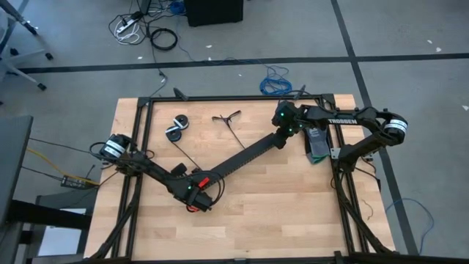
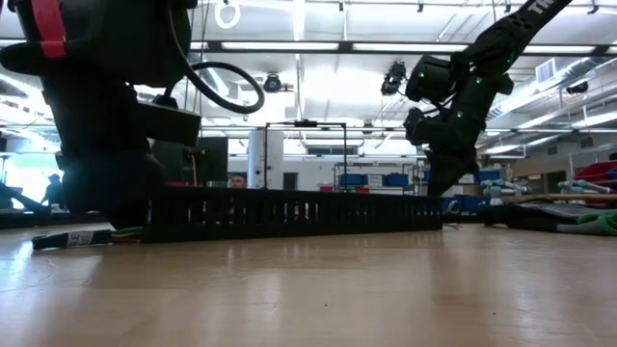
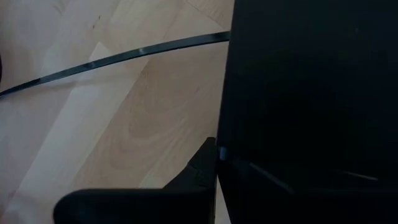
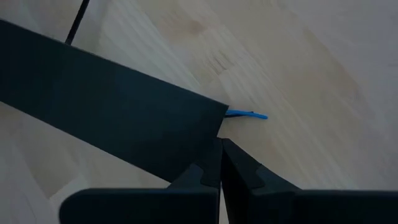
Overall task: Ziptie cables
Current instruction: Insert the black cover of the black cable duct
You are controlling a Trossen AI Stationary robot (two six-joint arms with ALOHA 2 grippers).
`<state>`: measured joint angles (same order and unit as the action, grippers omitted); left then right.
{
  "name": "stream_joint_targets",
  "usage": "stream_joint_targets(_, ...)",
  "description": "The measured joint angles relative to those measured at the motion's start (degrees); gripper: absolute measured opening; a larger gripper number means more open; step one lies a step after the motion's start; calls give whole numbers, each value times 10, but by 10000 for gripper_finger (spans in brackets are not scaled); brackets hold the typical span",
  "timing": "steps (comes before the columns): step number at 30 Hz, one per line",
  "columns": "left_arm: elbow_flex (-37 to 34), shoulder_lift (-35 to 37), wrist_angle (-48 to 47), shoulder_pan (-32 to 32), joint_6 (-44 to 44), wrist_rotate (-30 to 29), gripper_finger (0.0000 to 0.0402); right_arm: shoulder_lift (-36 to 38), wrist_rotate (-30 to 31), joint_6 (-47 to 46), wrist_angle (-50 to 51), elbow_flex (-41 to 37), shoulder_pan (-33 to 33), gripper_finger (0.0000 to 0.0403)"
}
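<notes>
Left gripper [image 1: 196, 192] is low on the table's near-left part, fingers pressed together, set against one end of a wide black strip [image 1: 242, 158]. Whether the strip is actually pinched can't be told. Right gripper [image 1: 282, 136] is also closed, tips at the strip's other end, right beside a small blue bit [image 4: 249, 114].

One strip is counted, long axis diagonal, from near-left up to far-right.

Cables [image 2: 82, 237] – one flat bundle end is seen at table level, beside the strip's left-gripper end; a blue end also shows at the right-gripper end.

Zipties – two are counted: one [image 1: 187, 155] running diagonally from the left gripper toward two small dark round items [image 1: 176, 126], another [image 1: 238, 133] further back, near the strip's middle.
</notes>
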<state>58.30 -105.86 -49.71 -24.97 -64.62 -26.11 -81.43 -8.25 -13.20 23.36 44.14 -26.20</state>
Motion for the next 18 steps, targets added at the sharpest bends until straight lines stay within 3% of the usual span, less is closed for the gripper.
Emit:
stream_joint_targets(8,0,0,-2,-3,0,-2,0,-1,-10,15,-12,0,0,0)
stream_joint_targets(13,1,4,-6,-4,-29,-2,0,6,29,16,23,1,-2,0)
stream_joint_targets(18,0,25,-15,-15,-36,6,6,24,8,29,50,2,-13,0)
